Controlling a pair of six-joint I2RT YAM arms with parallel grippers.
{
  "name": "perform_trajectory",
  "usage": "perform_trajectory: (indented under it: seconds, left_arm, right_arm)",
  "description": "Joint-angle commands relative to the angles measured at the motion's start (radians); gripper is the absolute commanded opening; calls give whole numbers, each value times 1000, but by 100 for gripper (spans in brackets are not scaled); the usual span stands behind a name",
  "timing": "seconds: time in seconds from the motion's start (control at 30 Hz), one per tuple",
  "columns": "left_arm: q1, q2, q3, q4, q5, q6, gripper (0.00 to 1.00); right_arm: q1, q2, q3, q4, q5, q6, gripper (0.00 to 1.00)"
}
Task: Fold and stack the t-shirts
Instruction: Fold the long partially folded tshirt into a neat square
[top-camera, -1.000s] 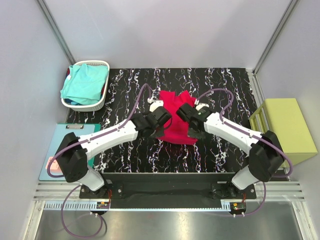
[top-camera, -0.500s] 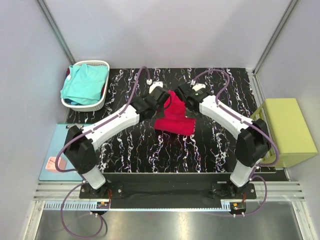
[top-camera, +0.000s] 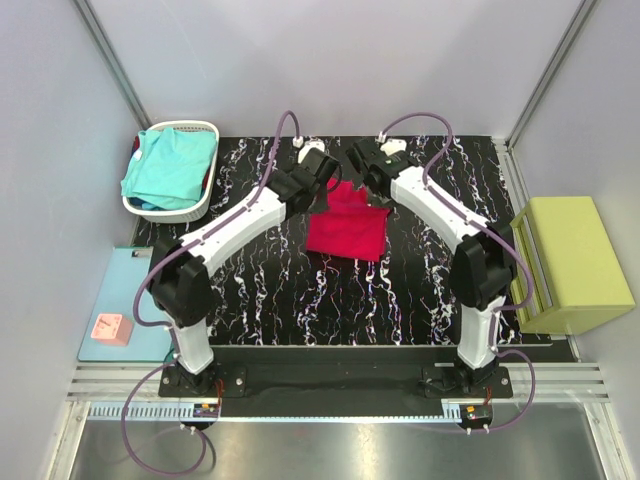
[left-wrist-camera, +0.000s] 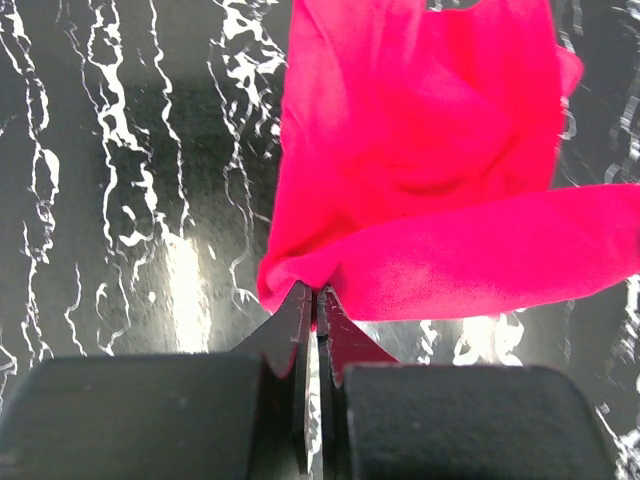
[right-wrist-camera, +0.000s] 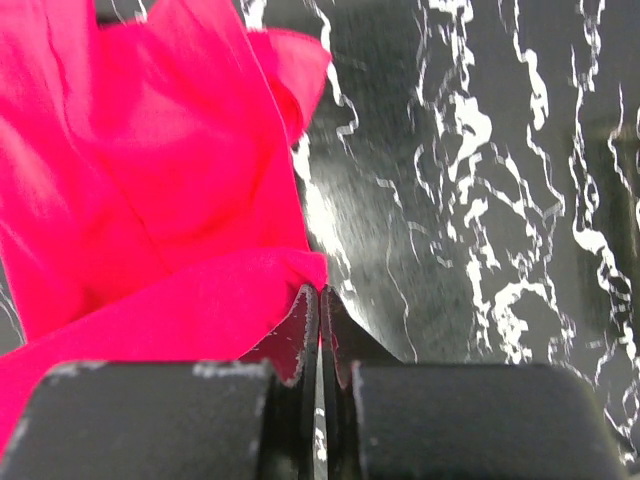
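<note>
Left hand (left-wrist-camera: 316, 292) and right hand (right-wrist-camera: 320, 291) each pinch a corner of the red t-shirt (top-camera: 347, 235)

Red t-shirt (top-camera: 347, 233) on black white-veined table (top-camera: 420, 290)

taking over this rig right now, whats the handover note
Left gripper: shut on an edge of the red t-shirt.
Right gripper: shut on the opposite end of the same edge.
Red t-shirt: far middle of the black table, pinched at its near edge, which is moving away from the arms.
Turquoise t-shirt: heaped in the white basket, far left.
Done: nothing stacked; the red fold looks under way at best.
Left: finish folding red, fetch and fold turquoise, stack them.
</note>
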Motion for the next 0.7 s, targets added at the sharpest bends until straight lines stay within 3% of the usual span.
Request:
perform_trajectory:
  seconds: [0.0,0.33,0.67]
  left_arm:
    - [47,55,87,18,13,37,0]
    - [133,220,262,18,74,99,0]
    - [205,441,486,19,194,136,9]
  right_arm:
    - [-31,67,122,17,52,-46,0]
    - [-86,241,337,22,47,-98,0]
    - [-130,448,581,-3,35,-149,0]
